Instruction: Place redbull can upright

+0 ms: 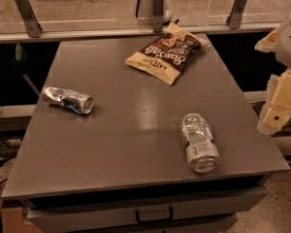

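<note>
The redbull can [68, 99], slim, silver with blue patches and dented, lies on its side near the left edge of the grey table [131, 130]. My gripper [277, 111] shows as cream-coloured parts at the right edge of the view. It sits beyond the table's right edge, far from the redbull can and not touching anything on the table.
A wider silver can with a green-and-white label [199, 142] lies on its side at the front right. A brown and yellow chip bag [165, 52] lies at the back middle. A rail with metal brackets [157, 11] runs behind the table. A drawer handle [154, 213] is below the front edge.
</note>
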You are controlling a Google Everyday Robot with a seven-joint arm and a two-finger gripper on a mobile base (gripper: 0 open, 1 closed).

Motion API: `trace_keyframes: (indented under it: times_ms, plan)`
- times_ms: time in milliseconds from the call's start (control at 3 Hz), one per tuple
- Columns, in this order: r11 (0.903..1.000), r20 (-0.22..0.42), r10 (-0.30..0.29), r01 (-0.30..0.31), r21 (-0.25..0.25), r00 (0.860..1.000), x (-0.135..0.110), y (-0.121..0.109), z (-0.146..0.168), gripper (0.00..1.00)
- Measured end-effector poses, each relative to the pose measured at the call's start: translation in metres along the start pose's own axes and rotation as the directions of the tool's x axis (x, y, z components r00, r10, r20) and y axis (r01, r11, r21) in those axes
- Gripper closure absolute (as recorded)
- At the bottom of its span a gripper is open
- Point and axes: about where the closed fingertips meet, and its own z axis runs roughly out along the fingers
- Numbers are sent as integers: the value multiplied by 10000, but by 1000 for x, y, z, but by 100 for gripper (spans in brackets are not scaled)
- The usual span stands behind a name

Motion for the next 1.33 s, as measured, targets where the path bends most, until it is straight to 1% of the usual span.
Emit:
trace_keyframes:
  times_ms: [333,667,1000,1333]
  plan:
    - [10000,1,0,0,2,10000,0,0,0,0]
    - [9999,284,-98,101,-108,9995,-15,1,1,0]
    - [9967,939,-631,675,-449,9936,-68,11,13,0]
    - [9849,1821,-1447,1593,-683,9726,-145,33,22,0]
